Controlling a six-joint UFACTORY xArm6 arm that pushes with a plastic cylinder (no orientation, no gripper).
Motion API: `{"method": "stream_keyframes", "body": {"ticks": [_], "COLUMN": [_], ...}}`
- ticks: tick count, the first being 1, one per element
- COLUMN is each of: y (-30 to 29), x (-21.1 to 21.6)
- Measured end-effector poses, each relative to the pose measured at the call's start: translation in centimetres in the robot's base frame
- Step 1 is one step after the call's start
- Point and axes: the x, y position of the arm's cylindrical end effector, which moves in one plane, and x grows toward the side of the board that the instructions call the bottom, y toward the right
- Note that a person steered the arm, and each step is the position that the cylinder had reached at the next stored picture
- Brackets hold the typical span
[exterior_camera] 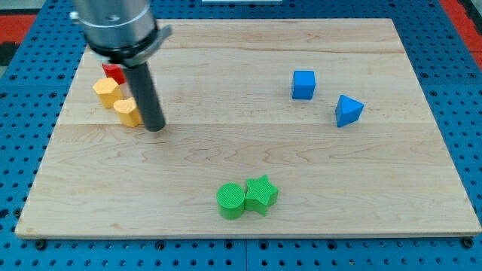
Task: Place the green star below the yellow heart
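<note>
Camera view | wooden board (pixel 301 173) on blue pegboard (pixel 22 90) | end effector jaws: none visible

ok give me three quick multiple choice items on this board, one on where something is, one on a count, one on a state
1. Where is my tip?
A. at the view's left, right beside a yellow block
B. against the blue cube
C. between the two green blocks

2. How many blue blocks are on the board?
A. one
B. two
C. four

3. How do the green star and the green cylinder stand?
A. stacked
B. far apart
C. side by side, touching

Answers:
1 A, the rod ends next to the lower yellow block.
2 B, a cube and a blue triangle at the view's right.
3 C, they sit pressed together near the view's bottom.
</note>
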Motion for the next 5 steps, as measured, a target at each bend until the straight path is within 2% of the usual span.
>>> {"method": "stream_keyframes", "body": {"ticks": [1,2,3,4,5], "y": [-3.2,-6.1,-2.2,3.5,11.2], "x": [-3.2,-1.8,-0.3,3.3,4.2]}}
